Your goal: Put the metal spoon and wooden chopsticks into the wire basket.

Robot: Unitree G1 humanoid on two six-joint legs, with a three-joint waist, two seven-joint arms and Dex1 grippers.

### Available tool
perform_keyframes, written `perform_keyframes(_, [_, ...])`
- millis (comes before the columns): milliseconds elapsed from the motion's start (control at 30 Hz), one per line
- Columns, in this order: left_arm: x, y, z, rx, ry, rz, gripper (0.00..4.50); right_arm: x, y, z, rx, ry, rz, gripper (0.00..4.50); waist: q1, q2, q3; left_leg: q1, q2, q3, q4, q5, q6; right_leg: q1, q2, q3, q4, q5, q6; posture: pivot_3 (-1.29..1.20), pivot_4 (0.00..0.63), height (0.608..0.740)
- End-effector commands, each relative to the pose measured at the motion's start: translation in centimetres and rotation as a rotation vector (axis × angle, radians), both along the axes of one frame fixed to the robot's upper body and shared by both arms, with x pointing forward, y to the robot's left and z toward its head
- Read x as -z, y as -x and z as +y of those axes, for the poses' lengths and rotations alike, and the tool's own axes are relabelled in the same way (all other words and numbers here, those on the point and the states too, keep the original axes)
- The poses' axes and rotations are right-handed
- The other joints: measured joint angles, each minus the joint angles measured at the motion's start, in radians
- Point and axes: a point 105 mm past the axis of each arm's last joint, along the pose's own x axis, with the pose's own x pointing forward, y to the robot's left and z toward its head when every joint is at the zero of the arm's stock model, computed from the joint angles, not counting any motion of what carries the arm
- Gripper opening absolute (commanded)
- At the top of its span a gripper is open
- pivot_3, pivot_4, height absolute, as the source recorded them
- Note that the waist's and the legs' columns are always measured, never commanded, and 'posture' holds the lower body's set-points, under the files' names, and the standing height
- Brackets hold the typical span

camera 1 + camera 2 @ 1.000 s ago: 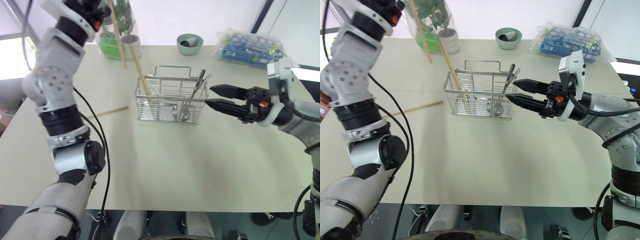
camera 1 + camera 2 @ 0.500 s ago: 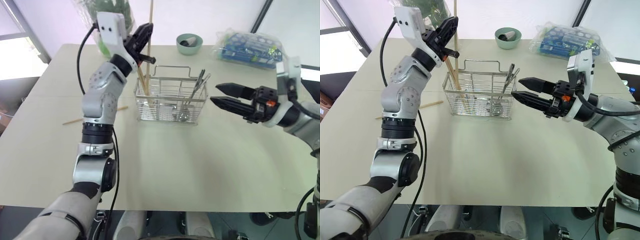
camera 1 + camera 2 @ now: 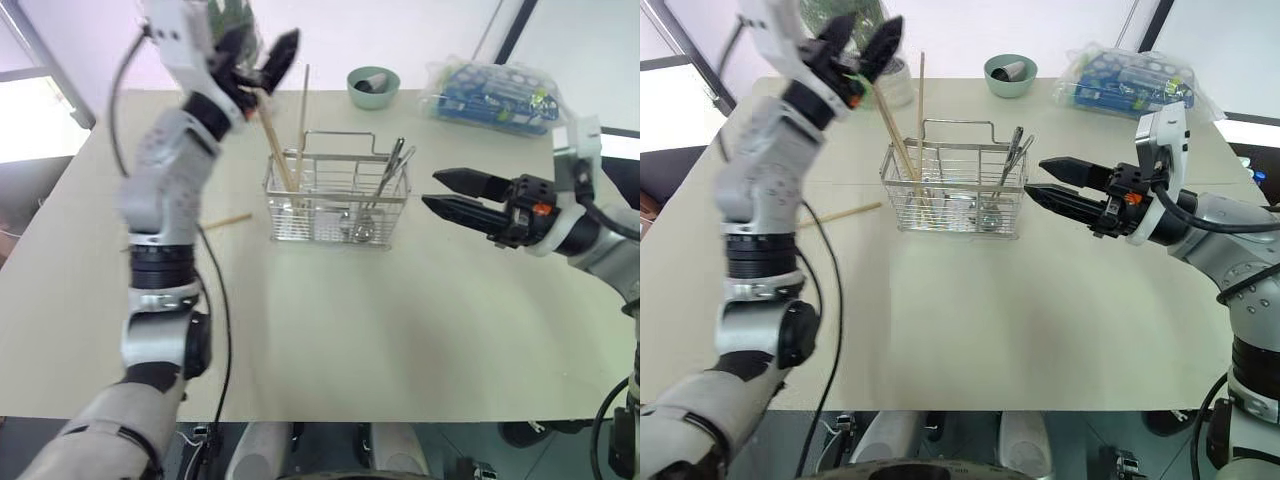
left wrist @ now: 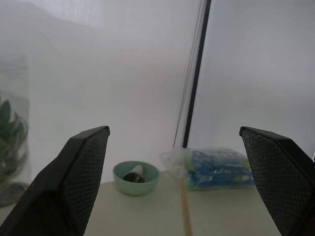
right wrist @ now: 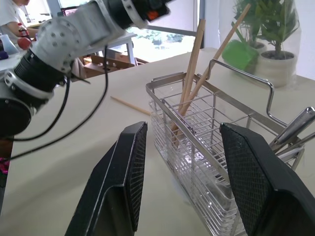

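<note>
The wire basket (image 3: 338, 186) stands at mid-table. Three wooden chopsticks rest in its left end, two leaning (image 3: 274, 145) and one nearly upright (image 3: 302, 112). Another chopstick (image 3: 228, 220) lies flat on the table to the basket's left. The metal spoon (image 3: 392, 166) leans in the right end, handle above the rim. My left gripper (image 3: 262, 52) is raised above and left of the basket, open and empty, just clear of the upright chopstick. My right gripper (image 3: 432, 190) hovers level beside the basket's right end, open, holding nothing. Its wrist view shows the basket (image 5: 197, 132) and chopsticks (image 5: 194, 54) close ahead.
At the table's far edge sit a green bowl (image 3: 373, 86) and a clear plastic bag of blue items (image 3: 490, 95). A potted plant in clear wrap (image 5: 266, 29) stands at the back left, behind my left arm. The near half of the table (image 3: 330, 340) is bare.
My left gripper has opened and let go of the chopstick, which has dropped upright into the basket's left end. The left hand has sunk slightly. The right arm has stayed still.
</note>
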Motion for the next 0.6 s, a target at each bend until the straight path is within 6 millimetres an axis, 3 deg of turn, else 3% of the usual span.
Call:
perform_keyframes(33, [0.6, 1.3, 4.0, 0.024, -0.306, 0.021, 4.47, -1.0, 0.4, -0.1, -0.002, -0.001, -0.057, 2.41, -0.008, 0.0, 0.0, 0.0, 0.0, 0.0, 0.0, 0.0, 0.0, 0.0, 0.0, 0.0, 0.0, 0.0, 0.0, 0.0, 0.15, 0.687])
perform_keyframes(200, [7.5, 1.9, 8.4, 0.114, -0.769, 0.26, 4.47, -0.9, 0.1, 0.1, -0.012, 0.001, -0.054, 2.41, -0.004, 0.002, -0.001, 0.002, 0.0, 0.002, -0.002, 0.0, 0.0, 0.0, 0.0, 0.002, 0.0, 0.0, -0.001, 0.0, 0.15, 0.687])
perform_keyframes(300, [10.8, 1.9, 10.6, 0.176, -0.908, 0.4, 4.47, -1.1, -0.1, 0.1, -0.015, -0.002, -0.054, 2.41, 0.007, 0.002, 0.0, 0.001, 0.0, 0.001, -0.002, -0.001, -0.001, -0.002, -0.001, 0.001, -0.004, -0.001, -0.004, 0.0, 0.15, 0.687])
perform_keyframes(433, [13.1, 0.7, 11.7, 0.203, -0.97, 0.502, 4.47, -1.2, -0.1, 0.2, -0.021, -0.002, -0.051, 2.41, 0.018, 0.0, 0.0, 0.0, 0.0, 0.001, -0.002, -0.001, -0.001, -0.004, -0.001, 0.001, -0.005, -0.001, -0.003, 0.0, 0.15, 0.687])
perform_keyframes(600, [15.6, -0.7, 11.0, 0.222, -1.008, 0.547, 4.47, -1.3, 0.2, 0.3, -0.017, 0.004, -0.046, 2.41, 0.015, 0.0, 0.0, -0.001, -0.001, 0.0, -0.001, -0.001, 0.001, -0.003, -0.002, 0.001, -0.005, 0.0, -0.001, 0.0, 0.15, 0.687])
